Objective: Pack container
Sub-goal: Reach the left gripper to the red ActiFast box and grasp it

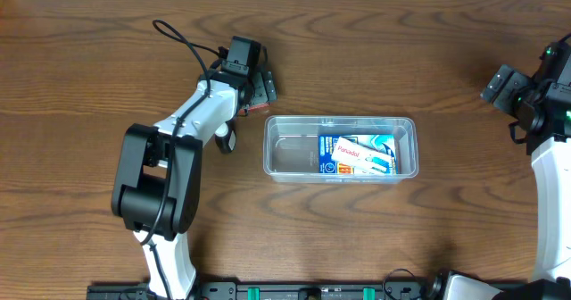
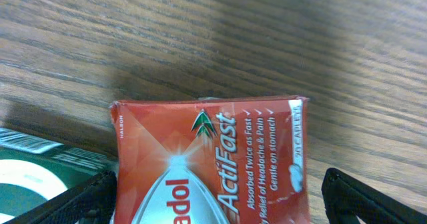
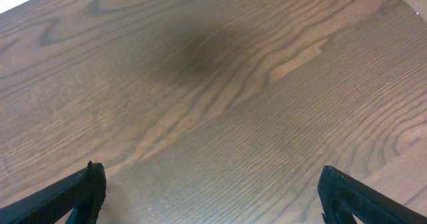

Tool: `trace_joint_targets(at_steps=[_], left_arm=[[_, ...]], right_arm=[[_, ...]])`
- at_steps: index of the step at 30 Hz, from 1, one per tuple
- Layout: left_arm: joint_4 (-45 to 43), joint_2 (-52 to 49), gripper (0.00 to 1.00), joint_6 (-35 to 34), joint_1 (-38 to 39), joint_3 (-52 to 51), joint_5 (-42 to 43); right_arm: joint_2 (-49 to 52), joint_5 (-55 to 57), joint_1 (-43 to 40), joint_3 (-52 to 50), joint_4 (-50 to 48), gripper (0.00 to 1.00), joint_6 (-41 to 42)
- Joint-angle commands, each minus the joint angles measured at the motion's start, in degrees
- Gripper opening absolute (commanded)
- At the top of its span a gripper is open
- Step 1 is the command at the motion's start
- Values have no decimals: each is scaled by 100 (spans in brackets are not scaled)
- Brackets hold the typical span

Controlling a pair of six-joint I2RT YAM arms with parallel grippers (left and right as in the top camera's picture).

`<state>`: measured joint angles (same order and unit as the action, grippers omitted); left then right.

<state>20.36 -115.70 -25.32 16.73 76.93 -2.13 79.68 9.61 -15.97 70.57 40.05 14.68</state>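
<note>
The clear plastic container (image 1: 287, 154) lies at the table's middle. Blue and white Panadol boxes (image 1: 357, 154) fill its right half; its left half is bare. My left gripper (image 1: 257, 89) is just beyond the container's far left corner. In the left wrist view it (image 2: 213, 201) is open, its jaws straddling a red Panadol ActiFast box (image 2: 210, 151) that lies flat on the table, with a gap at the right jaw. My right gripper (image 1: 505, 86) is at the far right, open and empty (image 3: 210, 197) over bare wood.
A green and white box (image 2: 30, 174) lies against the red box's left side in the left wrist view. The table is dark brown wood (image 1: 401, 59). The overhead view hides most of the red box under the left gripper.
</note>
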Motion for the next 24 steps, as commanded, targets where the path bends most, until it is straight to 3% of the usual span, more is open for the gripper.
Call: trace_joint_targets(at_steps=[1, 11, 19, 24], left_arm=[[7, -170, 98, -28, 11, 120, -92], [7, -175, 100, -22, 9, 120, -92], [7, -173, 84, 15, 7, 133, -94], [9, -140, 82, 17, 7, 146, -92]], right_arm=[[-4, 0, -31, 66, 7, 99, 72], [-4, 0, -31, 66, 7, 99, 72], [-4, 0, -31, 66, 7, 99, 72], [-4, 0, -31, 68, 9, 99, 72]])
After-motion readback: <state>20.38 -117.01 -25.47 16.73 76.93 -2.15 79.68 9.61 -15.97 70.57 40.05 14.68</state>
